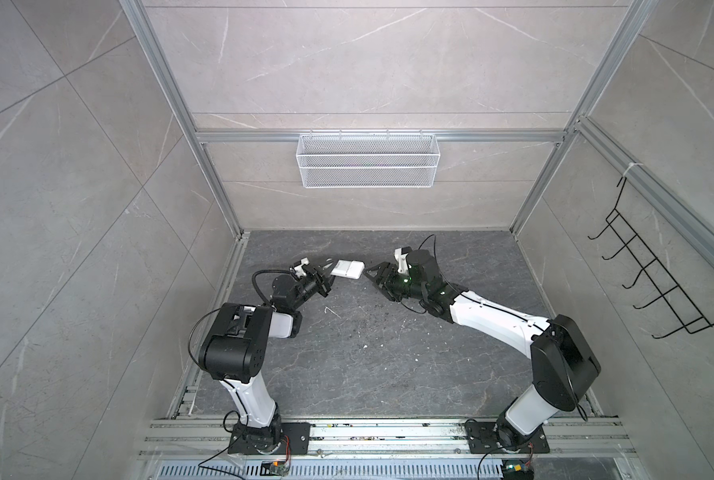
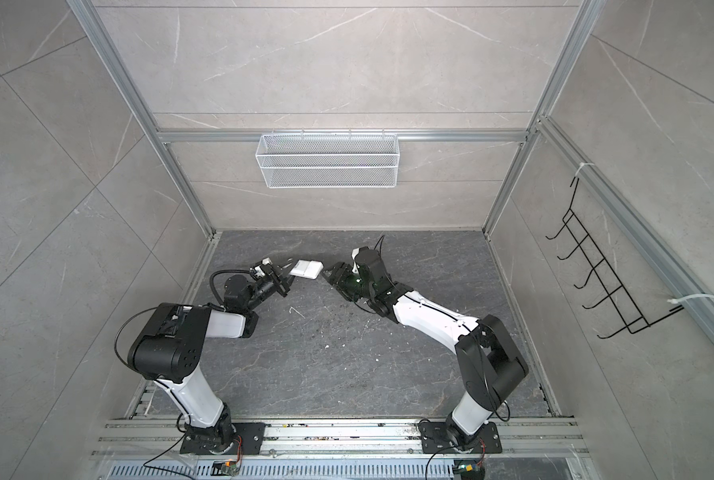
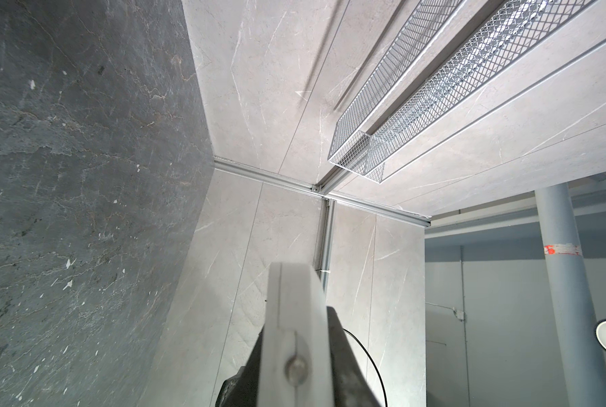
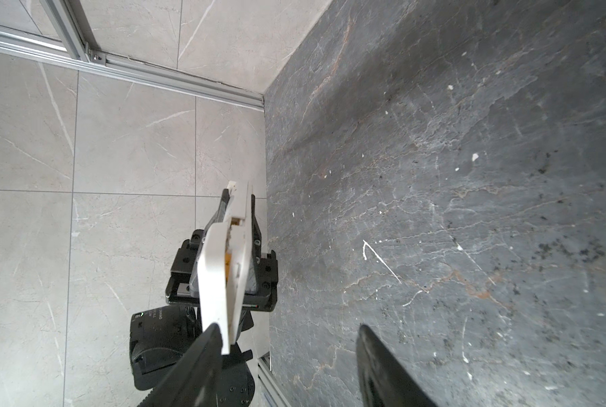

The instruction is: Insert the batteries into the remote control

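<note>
In both top views, the remote control (image 1: 348,269) (image 2: 305,269) is being held up above the far middle of the dark table (image 1: 388,365); it is being clamped at its left end by the left tool (image 1: 333,267) (image 2: 291,270); the right tool (image 1: 370,275) (image 2: 326,274) is being presented to its right end with the jaws standing apart and nothing being gripped between them.

In the left wrist view, the remote control (image 3: 294,310) is being seen edge-on, pinched against a dark finger (image 3: 342,352); a mesh basket (image 3: 418,116) on the far wall is being shown beyond it.

In the right wrist view, the remote control (image 4: 236,289) is being seen edge-on; a white panel (image 4: 211,278) is being shown standing slightly off its body, with something yellowish lying in the gap; the right tool's fingers (image 4: 192,370) are being shown spread wide, one just beside the remote control's right end; whether it is touching cannot be told.
</note>
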Motion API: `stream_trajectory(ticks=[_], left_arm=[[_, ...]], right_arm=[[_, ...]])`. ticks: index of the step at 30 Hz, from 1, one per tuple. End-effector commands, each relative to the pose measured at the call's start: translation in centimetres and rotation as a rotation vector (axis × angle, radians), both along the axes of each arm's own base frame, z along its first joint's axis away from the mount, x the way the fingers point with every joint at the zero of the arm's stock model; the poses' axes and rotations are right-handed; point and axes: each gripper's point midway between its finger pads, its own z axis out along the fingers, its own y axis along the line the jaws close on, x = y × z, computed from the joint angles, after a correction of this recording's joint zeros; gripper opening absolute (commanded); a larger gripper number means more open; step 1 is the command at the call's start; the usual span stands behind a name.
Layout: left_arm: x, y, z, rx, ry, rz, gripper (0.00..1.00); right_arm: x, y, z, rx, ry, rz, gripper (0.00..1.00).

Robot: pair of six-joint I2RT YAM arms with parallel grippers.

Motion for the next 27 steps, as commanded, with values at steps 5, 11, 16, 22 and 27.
stream_trajectory(ticks=[5,11,16,22,27], left_arm=[[-0.5,-0.1,0.2,0.017,-0.064,-0.023,0.0],[-0.6,-0.2,0.3,0.017,-0.065,-0.026,0.0],[-0.8,-0.2,0.5,0.017,-0.073,-0.027,0.0],[-1.1,-0.4,1.2,0.017,-0.091,-0.032,0.0],[-1.4,-0.5,1.7,0.016,-0.101,-0.033,0.0]], right_arm=[[-0.3,2.5,2.1,0.048,-0.067,0.071,0.64],[0.0,3.6,1.5,0.053,-0.051,0.077,0.71],[0.4,4.1,1.2,0.06,-0.038,0.068,0.68],[1.0,4.0,0.6,0.038,-0.021,0.037,0.62],[1.5,4.1,0.2,0.03,-0.004,0.019,0.53]])
